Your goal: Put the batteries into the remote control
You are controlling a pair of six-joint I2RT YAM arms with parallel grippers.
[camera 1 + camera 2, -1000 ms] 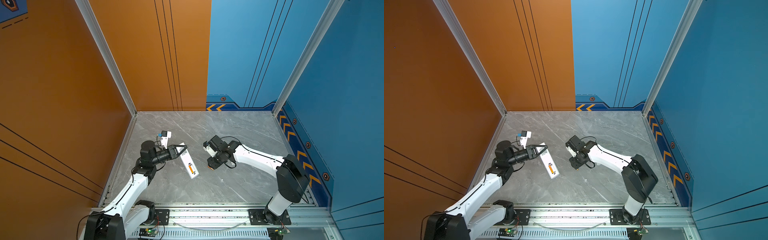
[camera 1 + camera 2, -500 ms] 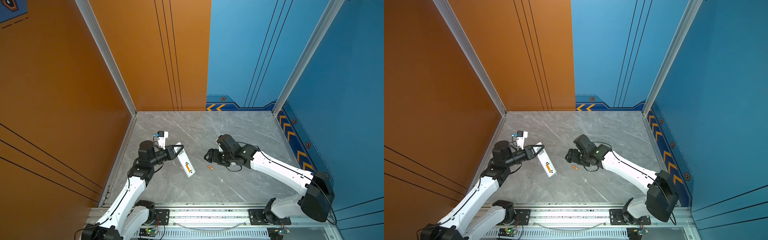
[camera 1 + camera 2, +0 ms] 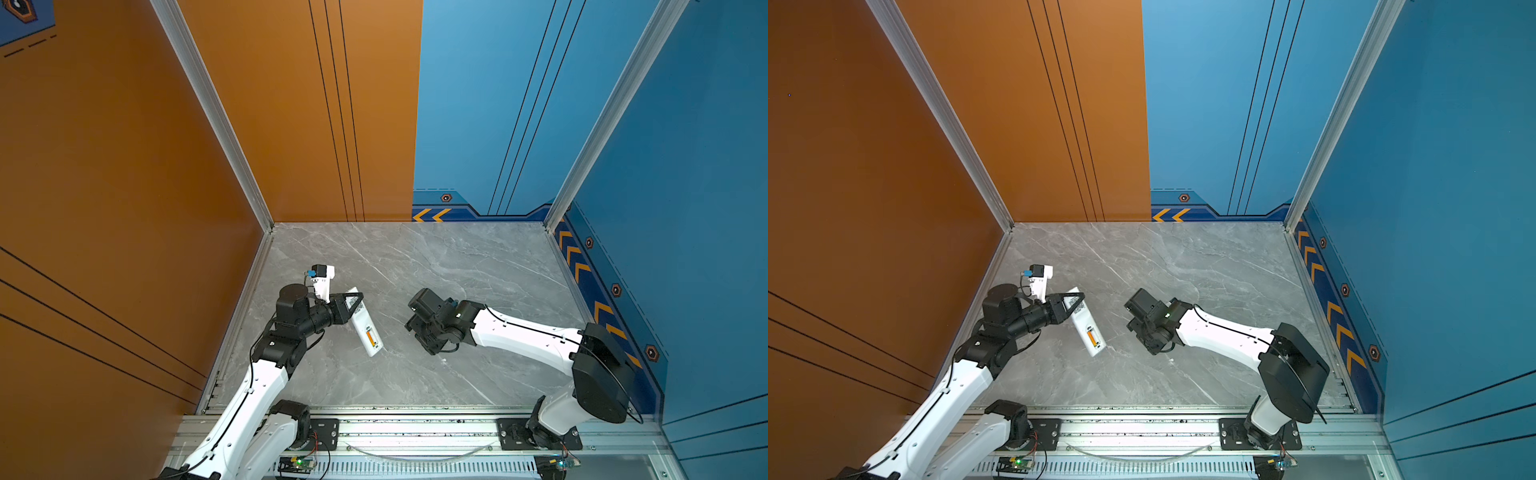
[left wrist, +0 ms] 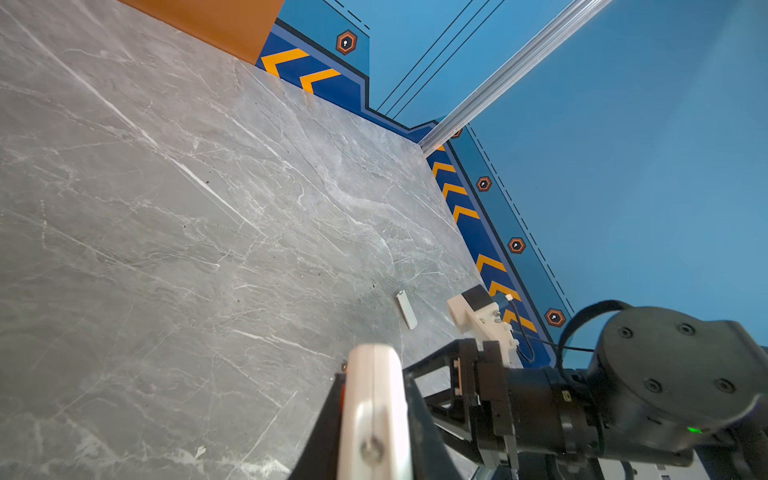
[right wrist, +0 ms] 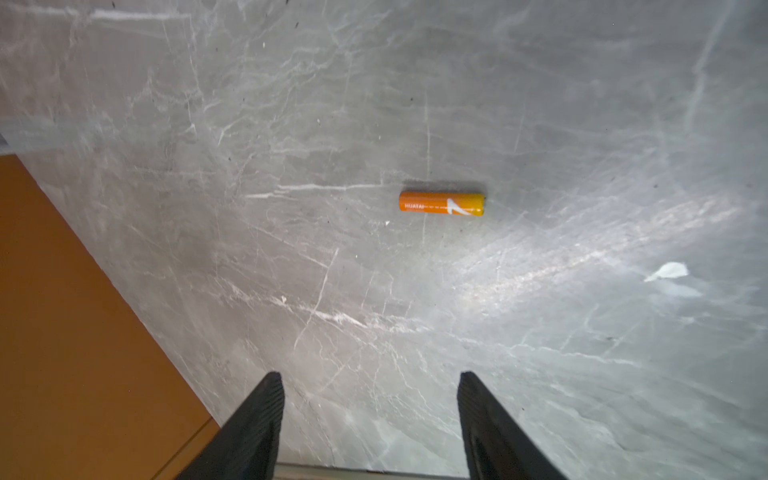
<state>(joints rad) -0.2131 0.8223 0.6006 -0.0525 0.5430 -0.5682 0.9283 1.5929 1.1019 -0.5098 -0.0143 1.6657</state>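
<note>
Remote control point(image 3: 362, 322): pinched at one end by the left claw point(image 3: 351, 300), back upward, so its open bay is reachable; one battery point(image 3: 370, 336) already seated.
Second battery point(image 5: 441, 203): loose on the table point(image 3: 457, 266).
Right claw point(image 5: 370, 419): jaws apart, empty (probably lining up a pickup).
Cover plate point(image 4: 406, 309): set aside.

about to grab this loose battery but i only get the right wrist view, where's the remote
observer: the left gripper has its jaws shut on one end of the white remote control. In both top views it is to the left of your arm.
operator: any battery in it yet
observer: yes, one orange battery already sits in the open compartment near the remote's free end.
</note>
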